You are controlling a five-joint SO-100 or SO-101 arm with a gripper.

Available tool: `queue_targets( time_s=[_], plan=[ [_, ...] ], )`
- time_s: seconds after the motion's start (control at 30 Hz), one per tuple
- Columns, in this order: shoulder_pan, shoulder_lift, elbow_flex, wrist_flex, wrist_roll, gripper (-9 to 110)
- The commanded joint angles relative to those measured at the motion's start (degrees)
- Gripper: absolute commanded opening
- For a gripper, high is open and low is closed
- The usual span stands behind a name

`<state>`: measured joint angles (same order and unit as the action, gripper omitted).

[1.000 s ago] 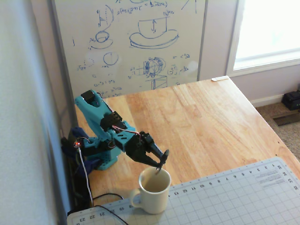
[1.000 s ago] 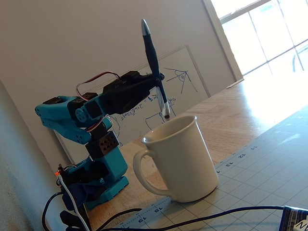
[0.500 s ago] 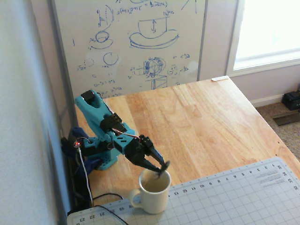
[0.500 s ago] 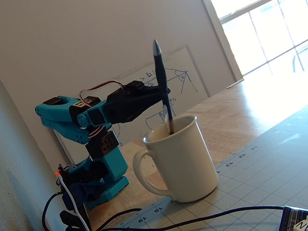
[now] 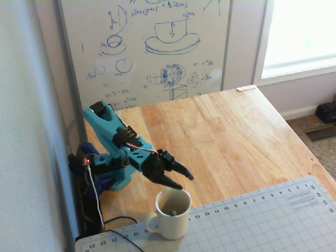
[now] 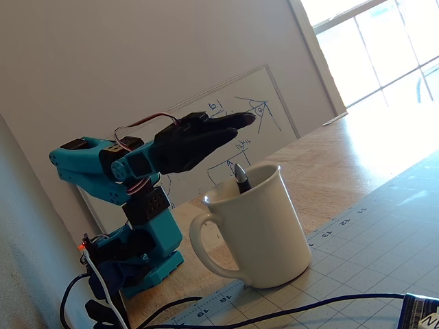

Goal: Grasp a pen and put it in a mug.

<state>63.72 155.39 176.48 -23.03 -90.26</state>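
I see my arm's black fingers spread apart and holding nothing, hovering just above the rim of the cream-white ceramic mug. The slim dark pen stands inside the mug, its silver end poking above the rim. The mug sits at the near left of the light wooden surface, on the edge of a grey gridded cutting mat.

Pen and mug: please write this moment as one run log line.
pen: inside mug, tip showing | gripper: open, empty, above mug | mug: upright on mat
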Motion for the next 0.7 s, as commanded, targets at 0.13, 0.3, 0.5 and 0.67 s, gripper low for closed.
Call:
queue_targets(
  time_s=[0.13,0.3,0.5,0.67],
  plan=[
    [-8.0,0.8,-8.7,-1.1,14.5,17],
    [-16.2,0.8,-8.9,0.1,27.8,8],
    [-26.8,3.7,-9.5,10.1,35.3,0],
    [-35.5,11.3,-9.5,23.8,37.0,1]
  ],
)
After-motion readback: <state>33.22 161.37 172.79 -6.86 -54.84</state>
